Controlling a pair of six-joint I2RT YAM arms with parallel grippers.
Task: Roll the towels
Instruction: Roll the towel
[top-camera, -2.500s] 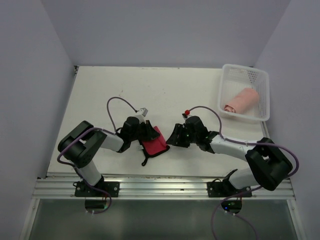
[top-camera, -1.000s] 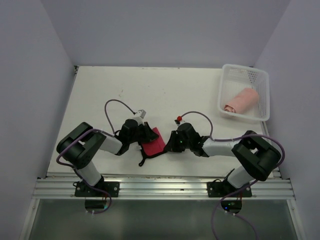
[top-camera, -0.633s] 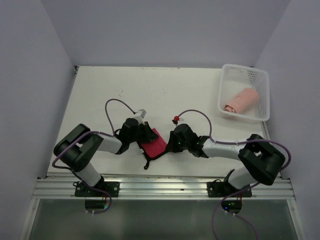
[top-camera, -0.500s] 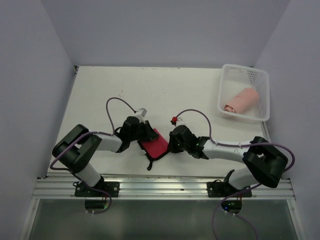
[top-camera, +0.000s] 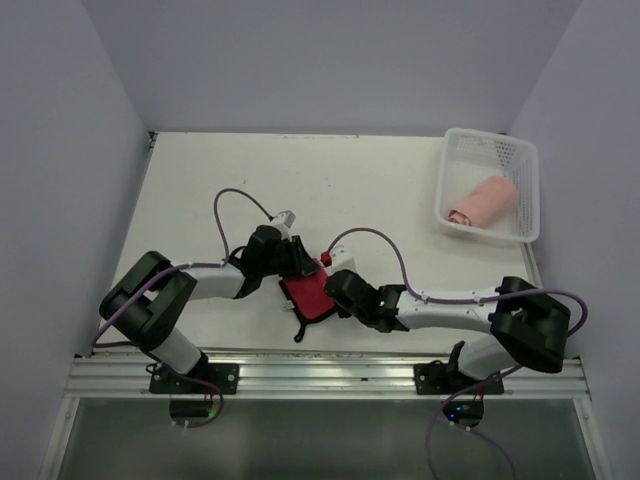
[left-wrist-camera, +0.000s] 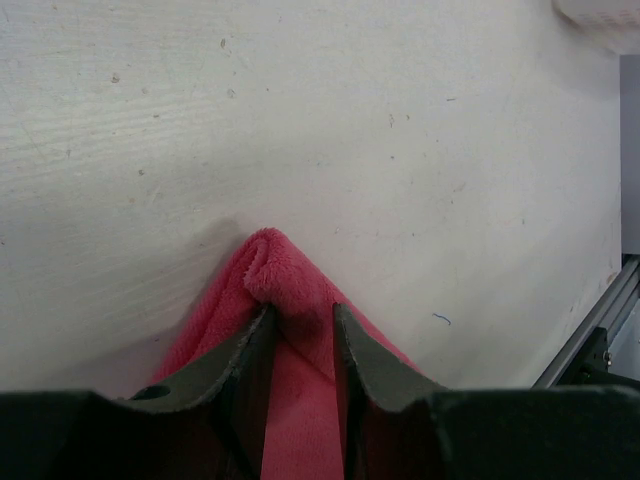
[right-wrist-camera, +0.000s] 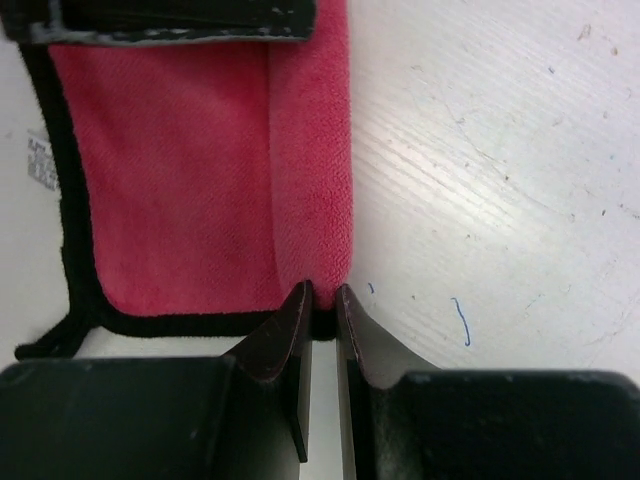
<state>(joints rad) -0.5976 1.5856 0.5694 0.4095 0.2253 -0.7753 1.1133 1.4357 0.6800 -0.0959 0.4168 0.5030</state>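
Note:
A red towel (top-camera: 312, 298) with black trim lies between my two grippers near the table's front edge, one side folded over into a thick ridge. My left gripper (left-wrist-camera: 300, 315) straddles the far tip of that ridge (left-wrist-camera: 280, 265), jaws partly apart, and I cannot tell whether they still squeeze it. My right gripper (right-wrist-camera: 322, 292) is shut on the near end of the same fold at the black hem. The towel's flat red face (right-wrist-camera: 180, 170) and its white tag (right-wrist-camera: 38, 160) show in the right wrist view. A salmon-pink towel (top-camera: 484, 200) lies rolled in the basket.
The white perforated basket (top-camera: 490, 135) stands at the back right corner. The metal rail (top-camera: 320, 375) runs along the table's front edge just behind the arm bases. Purple cables loop above both wrists (top-camera: 240, 200).
My right arm has moved slightly at the towel and its gripper has closed. The left jaws have widened slightly on the fold. The towel shifted little.

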